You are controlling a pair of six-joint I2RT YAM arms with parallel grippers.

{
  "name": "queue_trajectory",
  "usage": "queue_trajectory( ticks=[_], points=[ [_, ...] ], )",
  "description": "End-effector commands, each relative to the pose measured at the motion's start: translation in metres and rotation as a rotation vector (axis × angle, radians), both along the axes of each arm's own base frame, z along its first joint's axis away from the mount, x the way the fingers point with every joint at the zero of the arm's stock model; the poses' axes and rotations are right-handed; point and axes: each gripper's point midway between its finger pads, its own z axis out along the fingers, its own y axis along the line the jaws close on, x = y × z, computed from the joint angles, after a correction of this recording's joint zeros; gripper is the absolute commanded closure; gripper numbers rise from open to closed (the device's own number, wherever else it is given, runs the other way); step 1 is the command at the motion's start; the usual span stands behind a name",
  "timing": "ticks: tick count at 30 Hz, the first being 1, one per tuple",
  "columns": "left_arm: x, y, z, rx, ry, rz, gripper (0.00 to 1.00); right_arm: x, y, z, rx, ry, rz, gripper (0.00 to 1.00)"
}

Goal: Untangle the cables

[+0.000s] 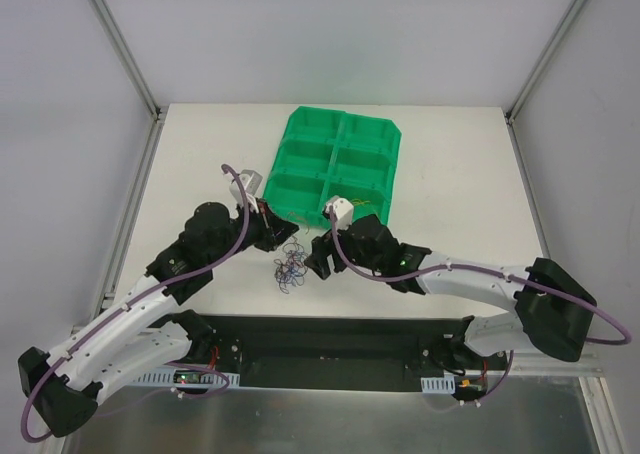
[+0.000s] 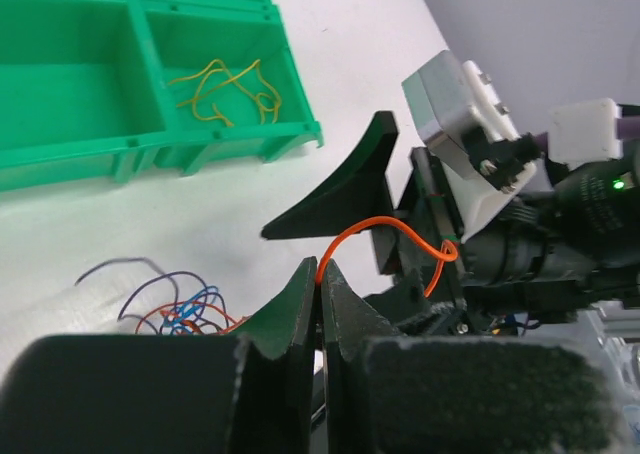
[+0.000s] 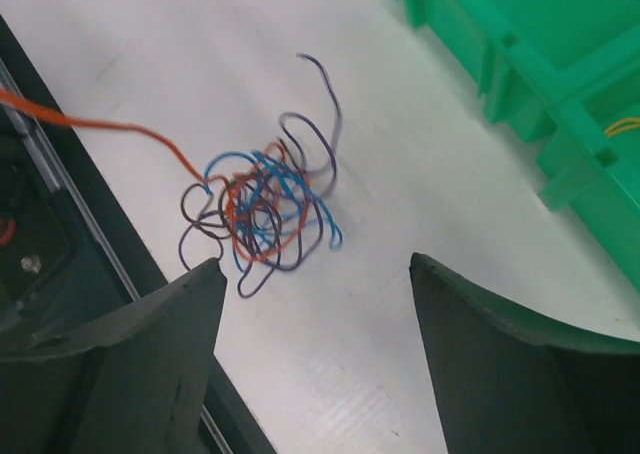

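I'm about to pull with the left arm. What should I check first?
1. Left gripper shut on the orange cable: ok.
2. Right gripper open by the tangle: ok.
3. Orange cable free of the tangle: not ok, it runs into it.
4. Orange cable clear of the right gripper: ok.
5. Yellow cables inside the green bin: ok.

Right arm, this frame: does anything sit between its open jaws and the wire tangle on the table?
Nothing visible does. From the right wrist, the tangle lies on bare table just beyond the open right gripper. One orange wire leads off sideways to the shut left gripper, clear of that path.
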Motion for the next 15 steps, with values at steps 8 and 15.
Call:
queue_trajectory(
  ticks=[8,15],
  points=[
    [-0.025,-0.021,0.071,-0.201,-0.070,-0.158,1.00,0.020,0.057,0.085,0.439,-0.101,-0.102,0.32],
    [-0.041,-0.026,0.127,-0.259,-0.237,-0.278,1.00,0.037,0.049,0.011,0.299,-0.008,-0.258,0.67]
  ],
)
